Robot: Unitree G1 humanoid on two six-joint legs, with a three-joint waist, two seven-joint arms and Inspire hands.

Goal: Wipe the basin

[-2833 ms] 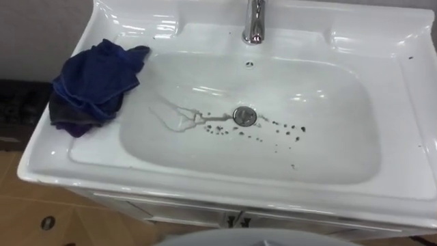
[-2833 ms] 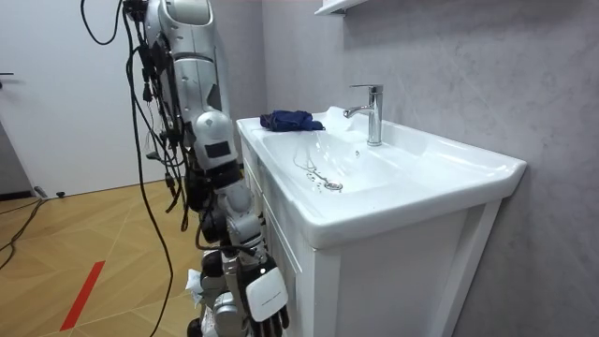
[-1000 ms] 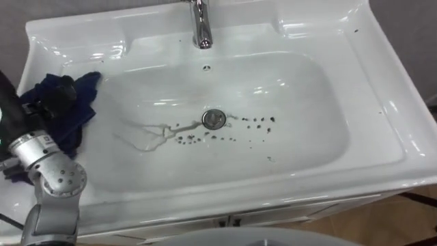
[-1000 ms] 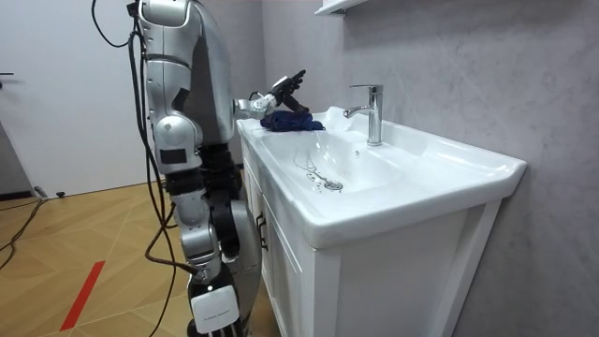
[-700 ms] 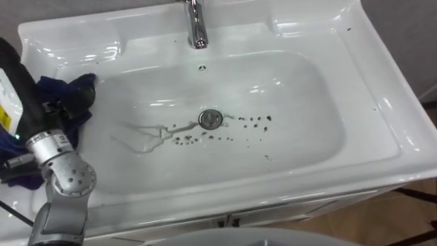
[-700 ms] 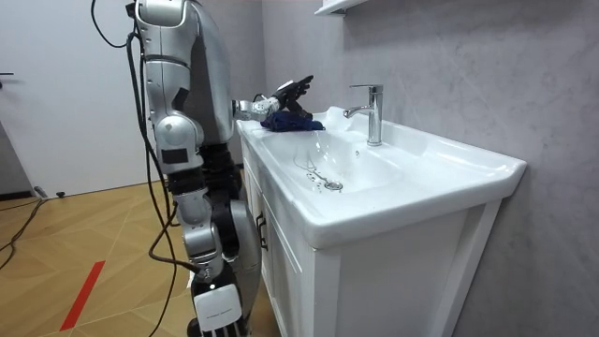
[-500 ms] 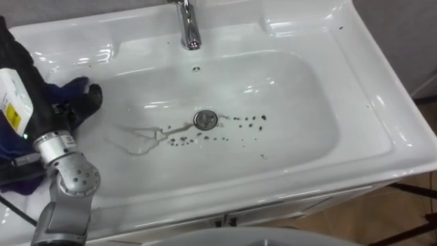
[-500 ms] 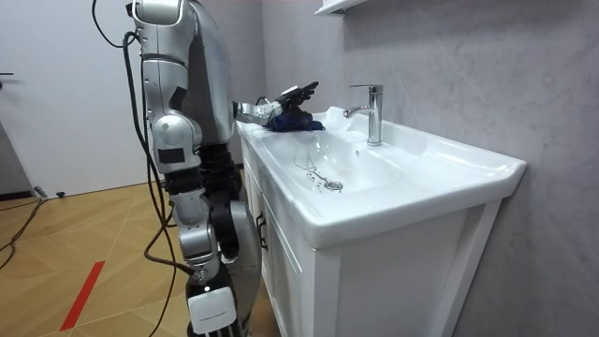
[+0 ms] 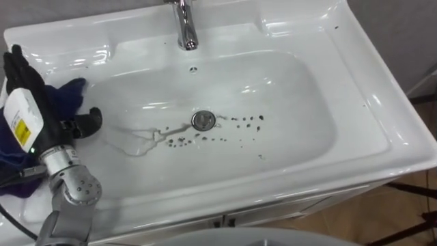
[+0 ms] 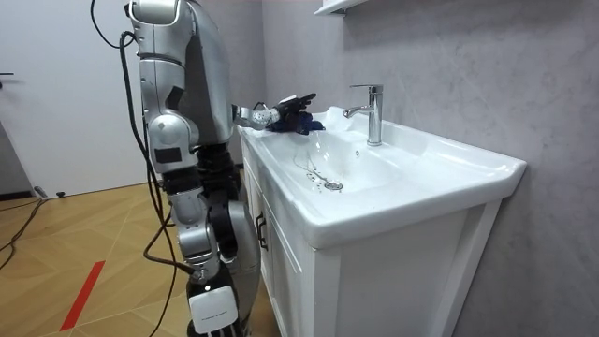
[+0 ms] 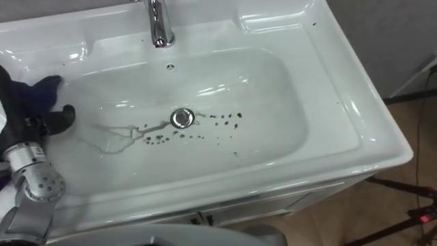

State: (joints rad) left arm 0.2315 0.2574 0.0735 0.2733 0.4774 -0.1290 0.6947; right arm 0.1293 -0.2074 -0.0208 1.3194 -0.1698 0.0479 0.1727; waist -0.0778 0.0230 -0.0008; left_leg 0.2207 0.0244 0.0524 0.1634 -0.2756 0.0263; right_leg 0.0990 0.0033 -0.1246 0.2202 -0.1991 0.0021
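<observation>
left hand lies flat and open on the blue cloth, gripping nothing yet, on the basin ledge at 9 o'clock. dark specks string out 9-to-3 past the drain, at 3 o'clock from that hand. right hand hangs low, farther off.

A chrome tap stands before the grey wall; a red strip marks the wooden floor.
</observation>
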